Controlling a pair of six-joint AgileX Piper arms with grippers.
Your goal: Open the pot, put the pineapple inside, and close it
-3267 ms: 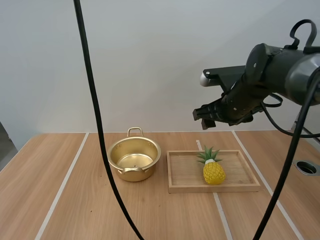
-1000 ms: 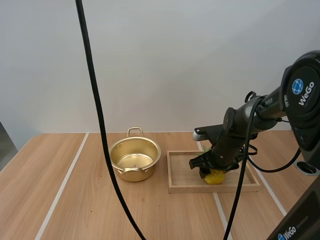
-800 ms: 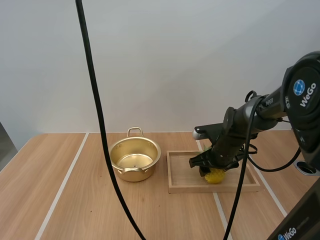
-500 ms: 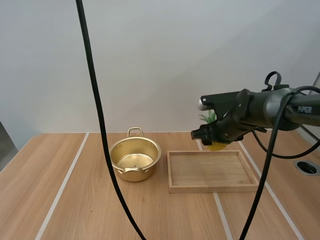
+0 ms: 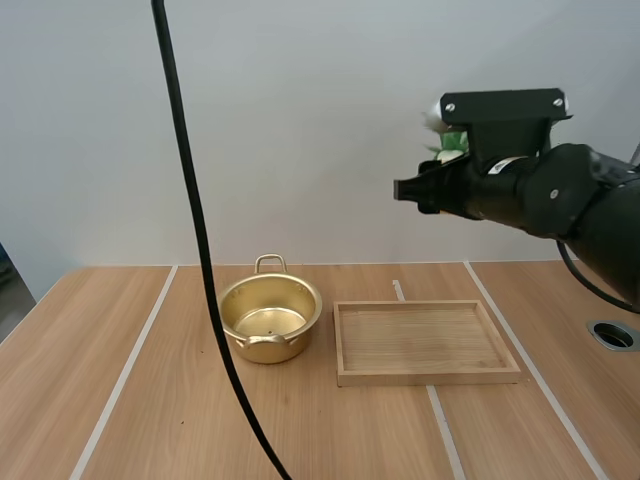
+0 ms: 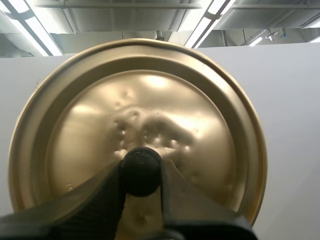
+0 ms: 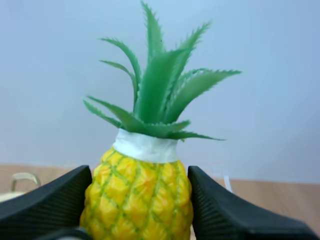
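— Biggest things first. What stands where?

— The light wooden table (image 5: 120, 400) carries a shallow rectangular wooden tray (image 5: 425, 377). Just beside the tray's left edge, with a narrow gap between them, stands a round golden metal pot (image 5: 268, 318) with two loop handles, its mouth uncovered.

— And the lid?

— The dented golden metal lid (image 6: 150, 100) is with my left gripper (image 6: 141, 172). Both fingers pinch its black round knob (image 6: 141, 162), and the lid's broad face spreads out beyond the fingertips.

— The pineapple?

— The yellow toy pineapple (image 7: 141, 190) sits between the fingers of my right gripper (image 7: 139, 172), which press on the two sides of its body. Its long axis stands upright, across the fingers. The green crown points up above the fingertips and the base is below them.

— How does it look?

— Yellow skin crossed with green diamond lines, a white collar, then stiff, spiky green leaves (a glossy, moulded look).

— Room to move?

— In the high view the right gripper hangs high above the tray's far edge, with open air under the fingers all the way down to the rim. The pot lies below and to the left of the fingertips, well apart. One of its handles shows just past a finger in the right wrist view.
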